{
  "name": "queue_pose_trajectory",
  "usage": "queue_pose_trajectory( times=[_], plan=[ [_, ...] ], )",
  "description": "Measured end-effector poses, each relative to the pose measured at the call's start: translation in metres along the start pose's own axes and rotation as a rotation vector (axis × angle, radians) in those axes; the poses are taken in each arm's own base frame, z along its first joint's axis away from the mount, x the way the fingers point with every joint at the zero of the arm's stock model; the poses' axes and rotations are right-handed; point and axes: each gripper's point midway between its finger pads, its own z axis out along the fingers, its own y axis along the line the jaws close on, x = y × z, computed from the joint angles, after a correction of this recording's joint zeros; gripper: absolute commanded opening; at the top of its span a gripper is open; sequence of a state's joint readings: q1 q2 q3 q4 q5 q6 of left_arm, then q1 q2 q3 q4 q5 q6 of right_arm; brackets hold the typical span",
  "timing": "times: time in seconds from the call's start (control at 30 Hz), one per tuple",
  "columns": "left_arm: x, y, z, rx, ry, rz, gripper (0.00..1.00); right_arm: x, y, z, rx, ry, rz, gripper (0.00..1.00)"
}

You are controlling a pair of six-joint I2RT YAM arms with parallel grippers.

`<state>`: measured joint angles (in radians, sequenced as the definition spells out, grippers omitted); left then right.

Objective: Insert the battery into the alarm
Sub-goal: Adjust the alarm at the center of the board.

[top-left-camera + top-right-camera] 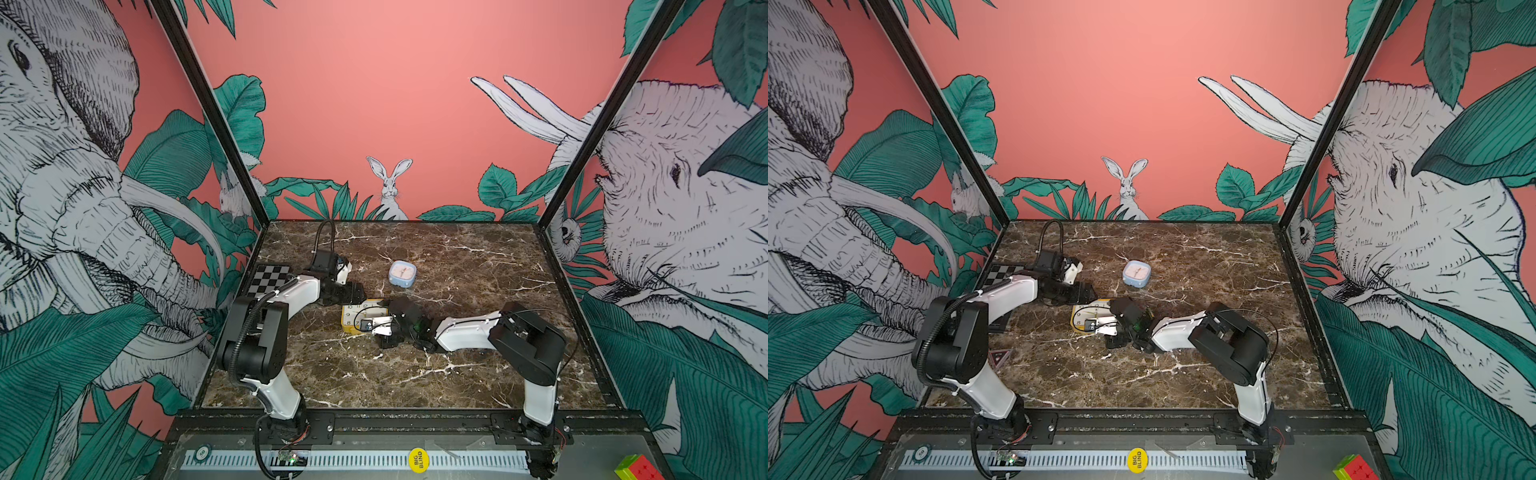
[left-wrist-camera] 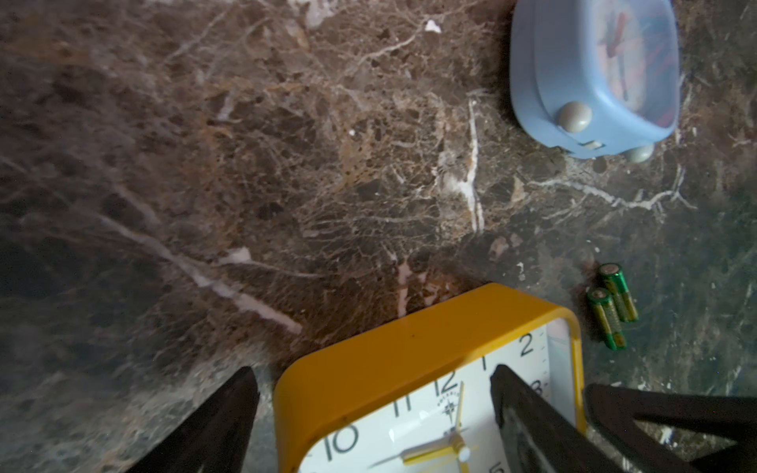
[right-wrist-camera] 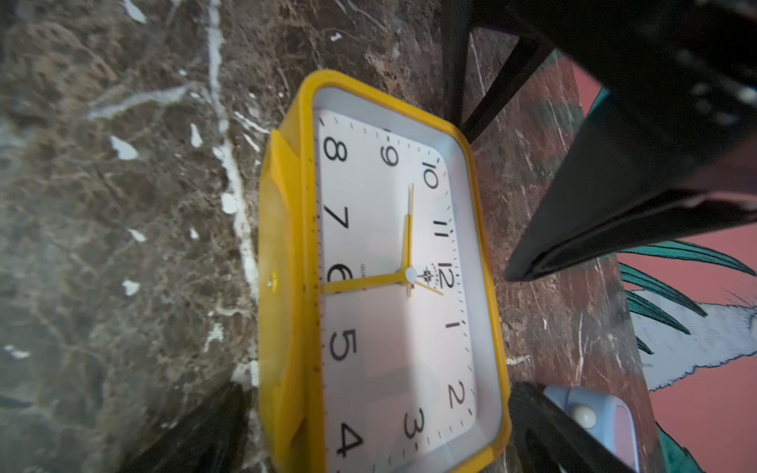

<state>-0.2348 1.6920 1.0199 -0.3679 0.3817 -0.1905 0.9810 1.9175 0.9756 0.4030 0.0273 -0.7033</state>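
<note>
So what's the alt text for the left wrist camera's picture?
A yellow alarm clock lies face up on a brown marble table, with the left gripper open, its dark fingers in the foreground. Two green batteries lie beside the clock; a blue clock sits farther off.

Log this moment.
yellow alarm: face up | batteries: loose on table | left end effector: open | right end effector: open, around alarm

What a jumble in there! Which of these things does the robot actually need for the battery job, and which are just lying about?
Needed: yellow alarm clock; two green batteries beside it.

Lying about: blue clock (seemingly spare); checkerboard; puzzle cube; yellow BIG BLIND disc.
</note>
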Motion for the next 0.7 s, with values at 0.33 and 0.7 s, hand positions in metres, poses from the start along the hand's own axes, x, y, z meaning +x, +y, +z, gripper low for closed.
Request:
queue_pose_trajectory(
  times=[0.33, 0.7],
  plan=[
    [0.009, -0.014, 0.001, 0.068, 0.022, 0.009, 0.91, 0.045, -0.036, -0.003, 0.062, 0.132, 0.161, 0.99],
    [0.051, -0.032, -0.018, 0.133, 0.02, -0.008, 0.89, 0.075, -0.069, -0.012, 0.124, 0.306, 0.231, 0.99]
  ],
)
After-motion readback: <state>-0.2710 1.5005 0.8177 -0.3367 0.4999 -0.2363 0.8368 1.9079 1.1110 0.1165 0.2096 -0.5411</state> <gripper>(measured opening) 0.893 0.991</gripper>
